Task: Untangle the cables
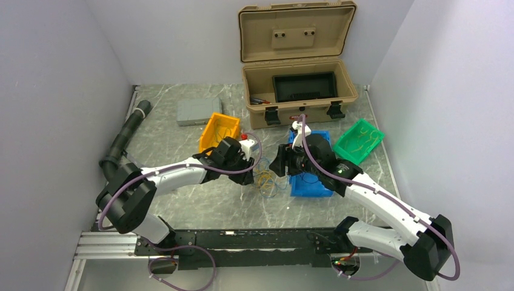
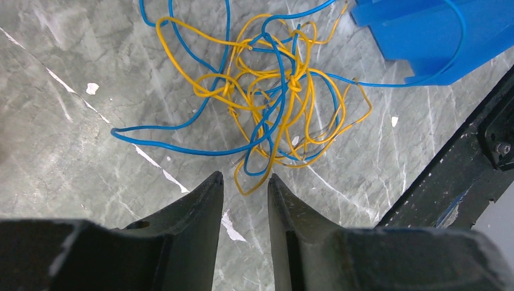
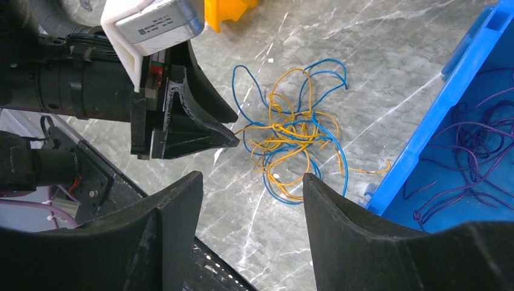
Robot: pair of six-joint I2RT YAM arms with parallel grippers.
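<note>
At the bottom of the left wrist view, closest to the lens, the two dark fingers (image 2: 203, 209) of the left gripper (image 2: 245, 185) are seen parted by only a narrow gap. Bare marble tabletop (image 2: 73, 151) shows through it, and nothing is held between them. The cables (image 2: 273, 103) lie in the middle of that frame, just above the fingertips, as a loose knot of thin yellow and blue strands. The lowest yellow loop ends right in front of the gap; whether it is touched cannot be told. One blue strand is trailed toward the blue bin (image 2: 424, 30) at the upper right.

In the right wrist view the right gripper (image 3: 248, 185) is shown with its jaws wide apart and empty. The bundle is spread on the table in the centre of the frame beyond them, just left of the bin wall. Thin purple wires (image 3: 479, 139) are seen inside the bin at the right. From above, the tangle is placed at the centre of the picture, between the two grippers and just beside the bin's left edge.

The step in hand is judged to be the approach for a renewed grasp, since no strand has been separated. For the next move, a single outer loop should be chosen. The left fingers should be lowered over that loop alone and closed on it. A strand of the other colour should be taken by the right gripper, so that the knot can be drawn apart slowly rather than tightened.
</note>
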